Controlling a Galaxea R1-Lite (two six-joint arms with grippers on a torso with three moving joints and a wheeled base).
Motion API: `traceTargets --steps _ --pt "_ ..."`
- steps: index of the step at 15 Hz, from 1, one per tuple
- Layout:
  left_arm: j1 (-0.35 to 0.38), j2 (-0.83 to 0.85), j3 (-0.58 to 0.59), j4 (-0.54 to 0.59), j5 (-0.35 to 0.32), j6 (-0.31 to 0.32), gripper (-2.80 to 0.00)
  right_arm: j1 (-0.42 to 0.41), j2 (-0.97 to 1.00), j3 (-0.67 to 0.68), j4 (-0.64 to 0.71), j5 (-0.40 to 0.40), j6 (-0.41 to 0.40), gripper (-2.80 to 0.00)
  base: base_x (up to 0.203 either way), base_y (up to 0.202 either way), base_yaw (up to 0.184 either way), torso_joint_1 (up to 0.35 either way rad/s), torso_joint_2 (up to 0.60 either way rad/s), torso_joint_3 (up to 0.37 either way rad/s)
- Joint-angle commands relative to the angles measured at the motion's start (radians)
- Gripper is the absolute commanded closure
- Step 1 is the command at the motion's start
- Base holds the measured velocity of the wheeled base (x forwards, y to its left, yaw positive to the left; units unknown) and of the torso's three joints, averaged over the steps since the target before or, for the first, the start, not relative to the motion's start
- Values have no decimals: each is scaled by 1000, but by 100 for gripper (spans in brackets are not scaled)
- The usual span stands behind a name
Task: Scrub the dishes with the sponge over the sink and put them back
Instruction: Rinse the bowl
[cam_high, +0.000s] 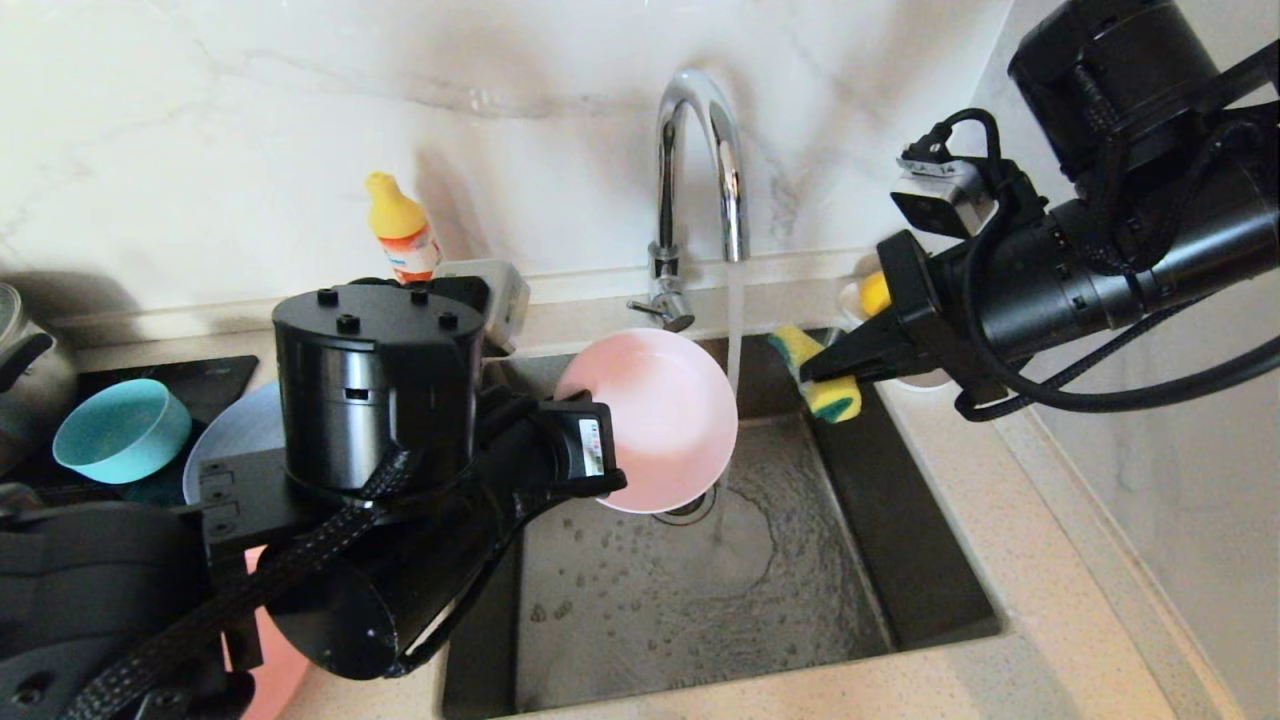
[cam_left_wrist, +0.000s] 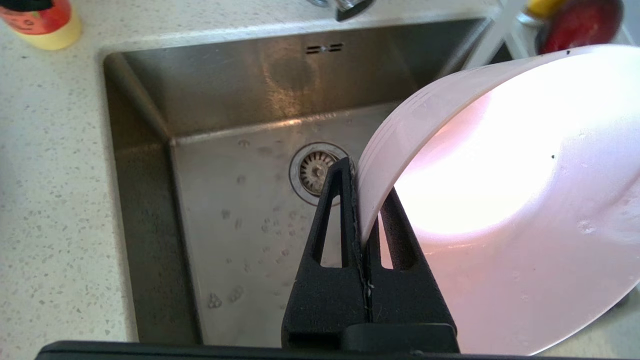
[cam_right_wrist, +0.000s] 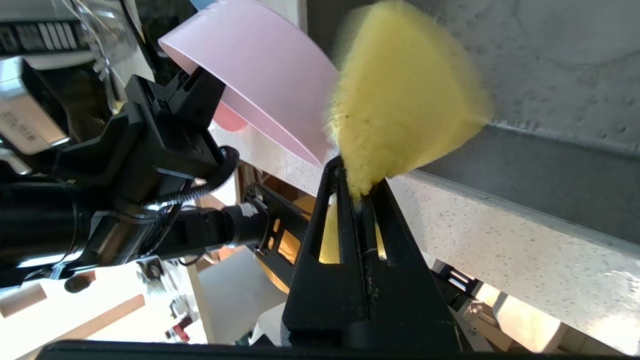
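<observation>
My left arm fills the near foreground, and its left pincer (cam_left_wrist: 361, 200) is clamped tight on just the rim of the pale pink bowl (cam_high: 660, 420), tilted over the sink (cam_high: 700, 570) beside the running water (cam_high: 735, 320). My right pincer (cam_high: 815, 370) is pinched shut on the middle of the sponge (cam_high: 825, 378), near the bowl but apart from it. I judge the thin rim grip risky: scrubbing pressure on wet plastic could twist the bowl loose into the basin, and the sponge could slip out.
</observation>
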Motion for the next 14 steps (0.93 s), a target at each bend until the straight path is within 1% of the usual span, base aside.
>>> traceTargets --steps 1,2,3,5,7,9,10,12,14 --pt "31 6 -9 11 -10 -20 0 -39 -33 10 14 14 3 0 0 0 0 0 0 0" --pt "56 12 -14 28 -46 -35 0 -60 -57 21 27 24 3 0 0 0 0 0 0 0" --pt "88 18 -26 81 -100 -57 0 -85 -85 37 38 37 4 0 0 0 0 0 0 0" --pt "132 30 -115 278 -187 -131 0 -120 -163 97 44 57 3 0 0 0 0 0 0 0" --pt "174 76 -246 465 -262 -201 0 -144 -253 191 42 63 1 0 0 0 0 0 0 0" --pt "195 164 -355 599 -293 -251 0 -159 -337 292 37 63 0 0 0 0 0 0 0 0" --pt "199 210 -400 643 -300 -265 0 -162 -374 324 36 63 2 0 0 0 0 0 0 0" --pt "202 292 -469 688 -315 -294 0 -163 -436 370 36 66 5 0 0 0 0 0 0 0" --pt "202 372 -546 703 -327 -343 0 -164 -483 401 38 66 13 0 0 0 0 0 0 0"
